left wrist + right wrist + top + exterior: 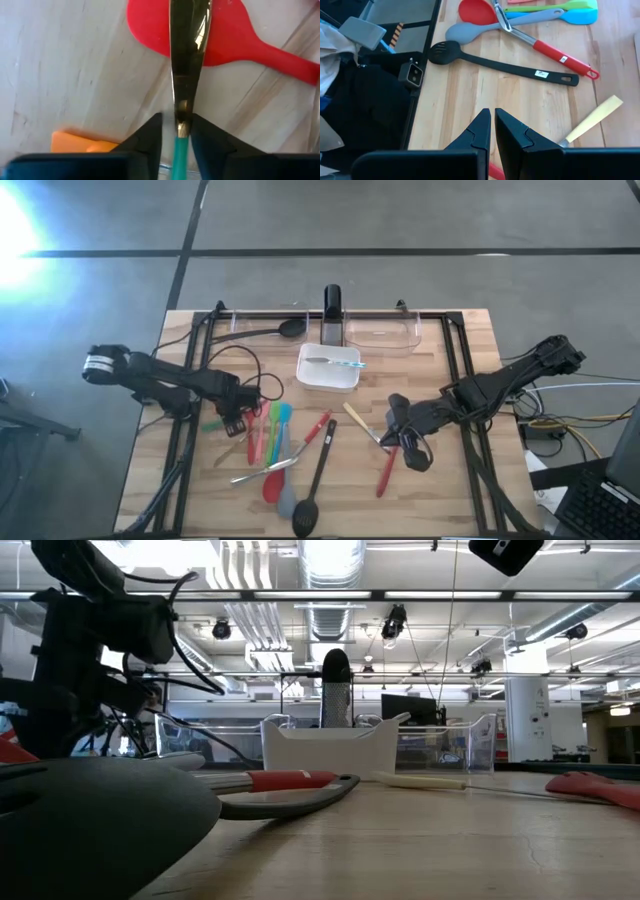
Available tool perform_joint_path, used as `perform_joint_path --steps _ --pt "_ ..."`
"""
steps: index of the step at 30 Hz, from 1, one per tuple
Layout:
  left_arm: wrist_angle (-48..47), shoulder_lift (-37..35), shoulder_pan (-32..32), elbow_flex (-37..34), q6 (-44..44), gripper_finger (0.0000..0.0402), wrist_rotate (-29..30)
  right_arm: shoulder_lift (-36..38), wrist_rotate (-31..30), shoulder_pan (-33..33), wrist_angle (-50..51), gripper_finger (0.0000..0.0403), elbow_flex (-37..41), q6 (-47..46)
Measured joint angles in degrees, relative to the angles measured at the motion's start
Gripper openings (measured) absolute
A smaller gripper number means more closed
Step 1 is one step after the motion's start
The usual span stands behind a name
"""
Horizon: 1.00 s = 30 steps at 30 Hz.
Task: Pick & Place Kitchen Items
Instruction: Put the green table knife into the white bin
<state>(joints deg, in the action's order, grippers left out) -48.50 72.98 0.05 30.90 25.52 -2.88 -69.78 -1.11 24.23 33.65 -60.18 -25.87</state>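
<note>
Utensils lie fanned across the middle of the table [140, 480] in the high view, handles mostly pointing toward twelve o'clock, which I judge leaves each one reachable on its own. My left gripper [237, 423] sits at nine o'clock of that pile, low over its edge; the right gripper [410, 448] waits at three o'clock beside a red spatula [386, 472] and a pale-handled knife [357, 420]. The white dish [328, 367] at twelve o'clock already carries one teal-handled piece [337, 361], so I take it as the drop point. A black spoon [265, 332] rests in the clear bin [235, 328] behind.

Low view: the dish [325, 745] stands between clear bins [445, 745]; a red-handled tool [285, 790] lies near the lens. I cannot see the right gripper from here.

Left wrist view: my fingers [147, 137] stand narrow either side of a teal-handled metal utensil [186, 65], right at the joint of handle and metal, touching or nearly so; I judge the grip is being made there because the neck is slimmest. A red spoon [235, 37] lies under it.

Right wrist view: my fingers [480, 132] are pressed together, holding nothing, over bare wood. The black slotted spoon [505, 62] lies beyond.
</note>
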Motion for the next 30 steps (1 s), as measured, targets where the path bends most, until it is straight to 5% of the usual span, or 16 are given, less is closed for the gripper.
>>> perform_joint_path --steps 4,19,30 --pt "-0.5 0.0 0.0 0.9 -1.0 0.0035 0.1 0.0 -0.5 0.0 0.0 0.0022 0.0 0.1" --pt "-4.0 0.2 0.0 6.3 -2.8 0.0035 -0.1 0.0 -0.5 0.0 0.1 0.0022 0.0 0.0" --pt "-7.8 0.1 0.0 19.0 -8.5 0.0035 9.9 2.6 -4.0 0.0 1.0 0.0022 0.0 3.2"
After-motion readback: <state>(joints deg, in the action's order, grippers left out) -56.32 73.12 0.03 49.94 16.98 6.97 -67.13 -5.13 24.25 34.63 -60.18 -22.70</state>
